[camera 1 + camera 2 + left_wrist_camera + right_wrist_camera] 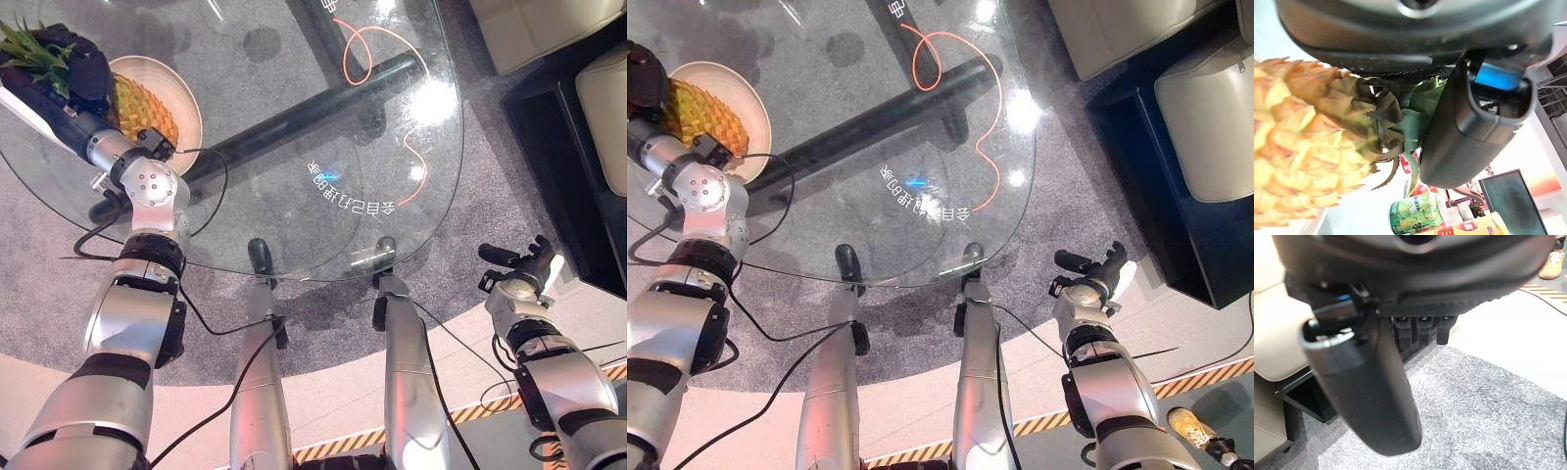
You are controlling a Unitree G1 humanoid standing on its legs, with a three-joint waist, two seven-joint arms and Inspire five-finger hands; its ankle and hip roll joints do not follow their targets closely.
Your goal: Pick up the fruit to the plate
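Pineapple (145,110) at the placing step: the fruit lies on its side within the cream plate (188,103), which stands near the far left edge of the round glass table (323,117). Judged from this arrangement, the carry is complete and the release is in hand or just due.

Near field: the right hand (519,266) hangs idle off the table's near right edge, above the grey carpet (470,166), holding nothing. In the right wrist view its thumb (1364,391) stands straight and its fingers (1420,328) hang straight and relaxed beside it.

Middle field: the left arm (127,323) rises from the lower left, its wrist bent over the near left edge of the glass, and reaches on toward the plate.

Far field: the left hand (73,69) rests over the leafy crown (34,54) end of the fruit. In the left wrist view the thumb (1469,122) is curled against the green leaves (1415,105) where they meet the yellow body, so the hand reads as closed on the pineapple at its crown; the fingers themselves are hidden behind the fruit.

Next move, as a judgement: the thumb must swing clear of the leaves and the hand lift straight away from the plate, without dragging the crown, since the fruit lies on its rounded side and could roll toward the plate's rim. A green can (1413,213) shows beyond the fruit in the left wrist view.
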